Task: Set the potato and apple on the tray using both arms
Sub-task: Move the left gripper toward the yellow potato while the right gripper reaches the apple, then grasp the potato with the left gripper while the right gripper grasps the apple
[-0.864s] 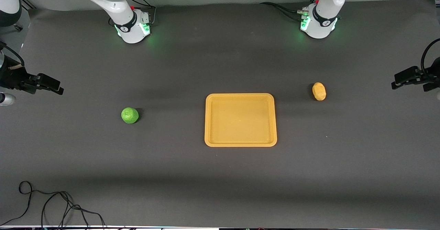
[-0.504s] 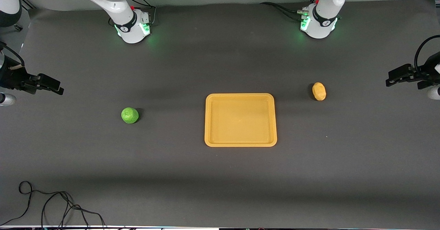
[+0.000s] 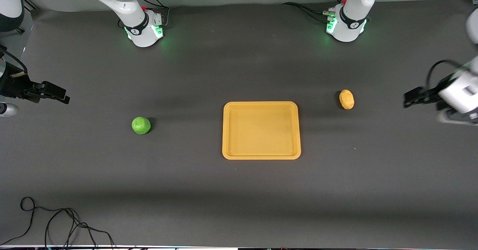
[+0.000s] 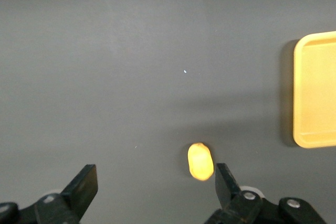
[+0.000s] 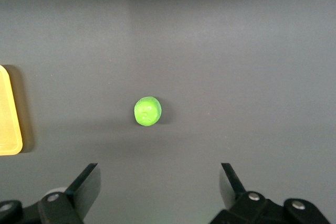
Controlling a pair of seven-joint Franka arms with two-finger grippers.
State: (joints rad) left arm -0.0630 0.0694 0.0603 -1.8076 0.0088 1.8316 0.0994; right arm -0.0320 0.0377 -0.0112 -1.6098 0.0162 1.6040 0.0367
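The yellow-tan potato (image 3: 346, 99) lies on the table beside the orange-yellow tray (image 3: 261, 156), toward the left arm's end. The green apple (image 3: 141, 125) lies toward the right arm's end. My left gripper (image 3: 409, 99) is open and empty, in the air between the potato and the table's end; the potato (image 4: 200, 161) shows close to one finger (image 4: 226, 182) in its wrist view. My right gripper (image 3: 63, 96) is open and empty, in the air near the right arm's end of the table. The apple (image 5: 147, 111) shows well ahead of its jaws, with the tray (image 5: 9, 114) at the view's edge.
A black cable (image 3: 56, 224) lies looped at the table's near edge toward the right arm's end. The tray's edge also shows in the left wrist view (image 4: 315, 90). The two green-lit bases (image 3: 147, 29) stand along the table's top edge.
My left gripper has moved in from the table's end toward the potato and dropped lower. The right gripper has barely shifted. Apple, potato and tray have not moved.
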